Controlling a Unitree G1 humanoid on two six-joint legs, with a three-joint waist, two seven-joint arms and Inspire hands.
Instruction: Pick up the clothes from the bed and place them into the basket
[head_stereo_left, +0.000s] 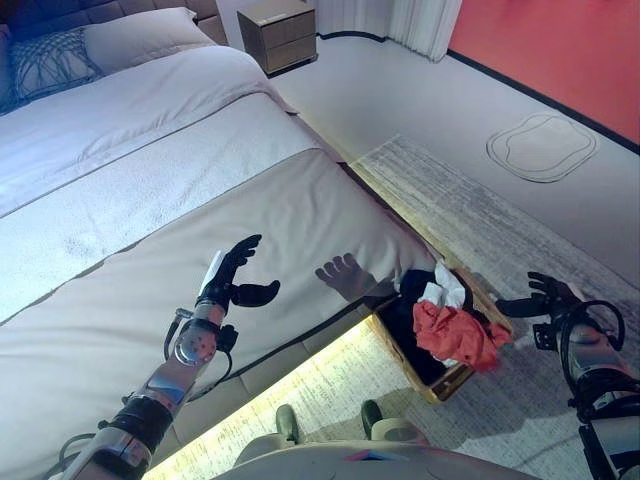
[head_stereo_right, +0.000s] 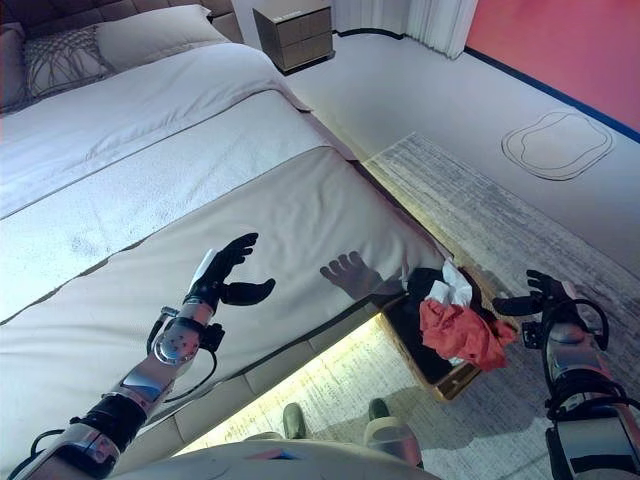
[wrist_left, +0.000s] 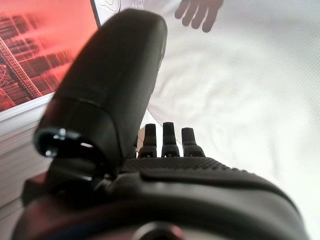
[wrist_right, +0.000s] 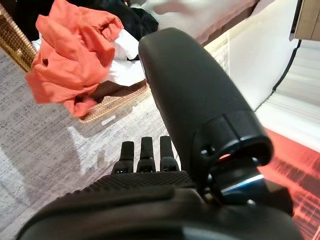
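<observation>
A nightstand (head_stereo_left: 279, 32) stands against the wall beside red panelling (head_stereo_left: 560, 45).

The bed (head_stereo_left: 150, 190) carries at least three pillows (head_stereo_left: 90, 50); the basket (head_stereo_left: 445, 380) stands on the rug (head_stereo_left: 470, 220).

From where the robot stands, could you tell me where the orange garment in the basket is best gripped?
Pinch the bunched fold of the orange garment hanging over the basket rim, probably from above on the rug side. It lies topmost and crumpled there, nearest the open right hand.
</observation>
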